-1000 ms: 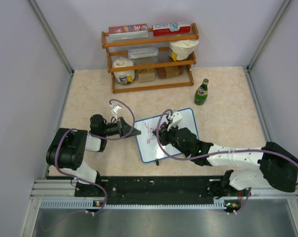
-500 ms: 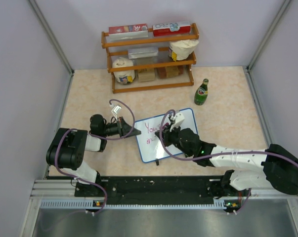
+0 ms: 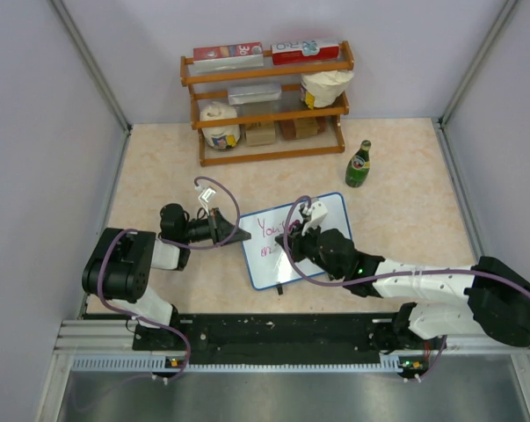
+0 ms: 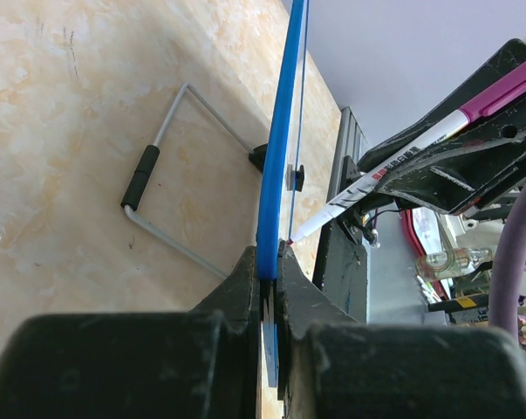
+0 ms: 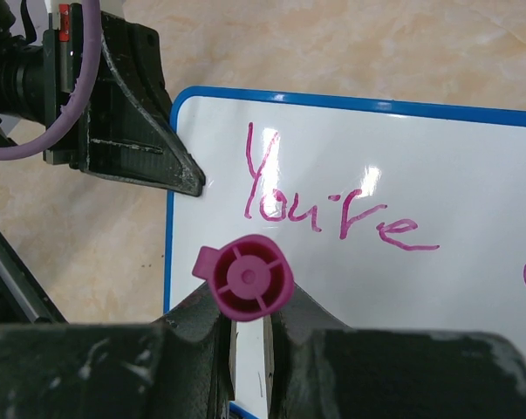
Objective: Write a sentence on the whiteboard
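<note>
The whiteboard (image 3: 330, 214) stands tilted near the table's middle, blue-framed, with "You're" written on it in magenta (image 5: 332, 205). My left gripper (image 3: 240, 238) is shut on the board's left edge; in the left wrist view the blue frame (image 4: 280, 131) runs up from between its jaws (image 4: 269, 262). My right gripper (image 3: 291, 247) is shut on a magenta-capped marker (image 5: 248, 277). The marker (image 4: 402, 166) slants down with its tip against the board's face, below the written word near the left edge. A small mark (image 3: 266, 251) begins a second line there.
A wooden rack (image 3: 269, 101) with boxes and jars stands at the back. A green bottle (image 3: 359, 164) is right of it, behind the board. The board's wire stand (image 4: 158, 157) rests on the table behind it. Walls close in both sides.
My right gripper has shifted the marker down and left from the first line. A small magenta mark was already there below "You're". The left gripper has not moved.
</note>
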Controlling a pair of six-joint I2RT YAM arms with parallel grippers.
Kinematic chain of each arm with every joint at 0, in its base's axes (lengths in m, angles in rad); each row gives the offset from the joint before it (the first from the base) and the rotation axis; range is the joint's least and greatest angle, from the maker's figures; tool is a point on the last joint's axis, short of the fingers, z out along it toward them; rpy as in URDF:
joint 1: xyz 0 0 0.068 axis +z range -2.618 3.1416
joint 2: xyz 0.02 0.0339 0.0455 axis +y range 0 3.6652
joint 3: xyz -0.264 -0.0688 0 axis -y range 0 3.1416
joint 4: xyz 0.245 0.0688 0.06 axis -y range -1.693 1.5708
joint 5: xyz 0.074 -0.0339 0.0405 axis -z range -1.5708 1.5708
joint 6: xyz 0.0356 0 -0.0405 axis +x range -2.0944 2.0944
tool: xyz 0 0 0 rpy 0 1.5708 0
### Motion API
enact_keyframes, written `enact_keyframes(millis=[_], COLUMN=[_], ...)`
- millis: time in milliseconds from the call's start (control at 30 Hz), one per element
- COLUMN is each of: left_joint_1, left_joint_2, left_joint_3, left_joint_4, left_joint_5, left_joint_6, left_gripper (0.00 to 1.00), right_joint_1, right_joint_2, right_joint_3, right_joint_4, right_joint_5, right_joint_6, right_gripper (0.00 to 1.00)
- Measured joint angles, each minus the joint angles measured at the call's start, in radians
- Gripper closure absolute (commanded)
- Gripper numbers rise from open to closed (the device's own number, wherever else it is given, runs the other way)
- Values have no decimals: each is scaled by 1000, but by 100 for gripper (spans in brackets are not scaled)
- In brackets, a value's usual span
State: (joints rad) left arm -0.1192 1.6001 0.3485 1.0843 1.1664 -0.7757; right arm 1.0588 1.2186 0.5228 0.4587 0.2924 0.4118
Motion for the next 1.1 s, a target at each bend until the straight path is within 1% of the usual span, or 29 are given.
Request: enact_keyframes(millis=[833,1100], left_joint_1=[0,0], left_joint_2=[0,5], left_joint_3=[0,0], left_joint_4=[1,8], left_joint_5=[0,0], left_joint_6=[-1,-4], left_gripper=[100,100], right_joint_1=[-19,-23], right_joint_2=[-2,-28], right_joint_3=[22,17], right_joint_4=[-8,-40], right_joint_5=[35,39], right_joint_6=[1,1], right_gripper=[100,100])
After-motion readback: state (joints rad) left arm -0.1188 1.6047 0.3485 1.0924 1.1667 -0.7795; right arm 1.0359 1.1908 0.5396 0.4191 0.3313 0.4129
